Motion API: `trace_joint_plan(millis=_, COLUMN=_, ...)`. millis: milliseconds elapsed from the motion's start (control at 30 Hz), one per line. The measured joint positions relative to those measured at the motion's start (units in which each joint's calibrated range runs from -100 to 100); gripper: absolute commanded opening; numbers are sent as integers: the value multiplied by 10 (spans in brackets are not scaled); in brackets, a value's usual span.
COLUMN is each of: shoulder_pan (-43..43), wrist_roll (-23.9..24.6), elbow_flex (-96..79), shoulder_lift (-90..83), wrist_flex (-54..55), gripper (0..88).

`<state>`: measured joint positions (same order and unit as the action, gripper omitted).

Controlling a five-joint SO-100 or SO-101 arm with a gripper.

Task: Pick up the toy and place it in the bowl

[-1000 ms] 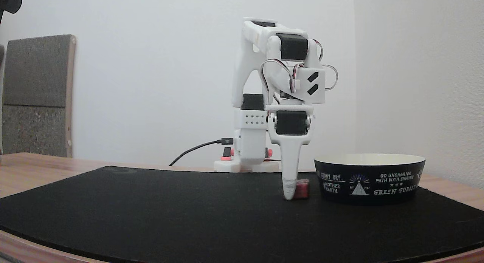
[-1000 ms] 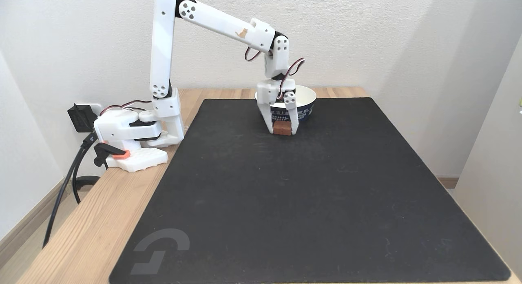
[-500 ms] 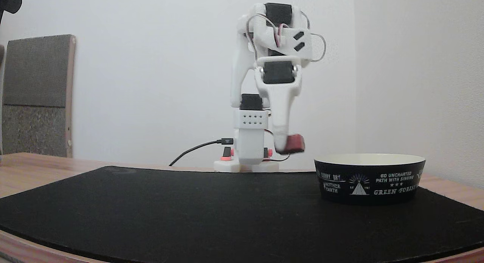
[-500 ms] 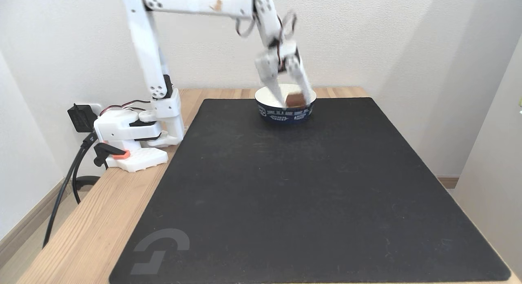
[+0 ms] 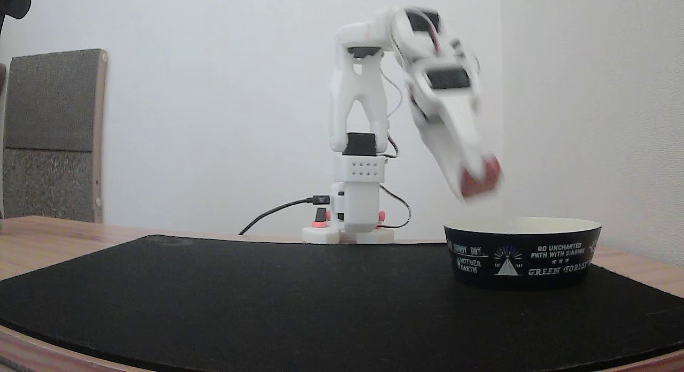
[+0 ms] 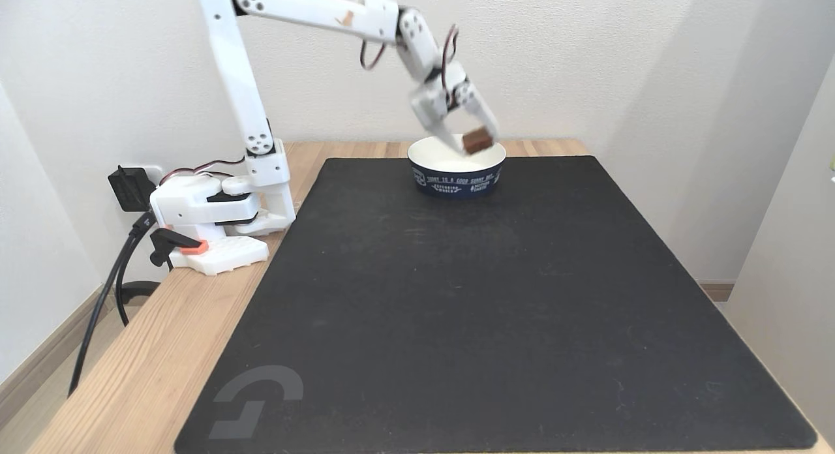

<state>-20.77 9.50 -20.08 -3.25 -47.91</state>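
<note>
mat (image 6: 496, 297) black | table (image 6: 150, 349) wooden | walls (image 6: 587, 56) white

The arm (image 6: 241, 82) is built of glossy white printed links with black servo blocks set into the joints. Round screw clusters mark the elbow and shoulder plates, and a small orange-brown mark sits on the forearm. Thin red, black and white wires loop loosely between joints. The gripper (image 6: 475, 143) has two tapering white fingers. At the base (image 5: 355, 201) are red-pink knobs, a dotted panel and a black cable.
</note>
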Motion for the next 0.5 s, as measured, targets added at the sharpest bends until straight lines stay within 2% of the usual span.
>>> trace_joint_plan(millis=133, shoulder_pan=-2, wrist_roll=3, elbow_flex=-9, shoulder_lift=5, wrist_flex=19, gripper=347)
trace_joint_plan(millis=333, shoulder_pan=-2, wrist_roll=3, elbow_flex=-9, shoulder_lift=4, wrist_flex=22, gripper=327)
trace_joint_plan(millis=400, shoulder_pan=8, wrist_roll=1, elbow_flex=-3, shoulder_lift=4, wrist_flex=22, gripper=258)
trace_joint_plan(millis=433, shoulder_pan=28, wrist_roll=1, elbow_flex=5, shoulder_lift=2, wrist_flex=22, gripper=154)
trace_joint_plan(millis=500, shoulder_pan=92, wrist_roll=-3, elbow_flex=7, shoulder_lift=-24, wrist_flex=22, gripper=69)
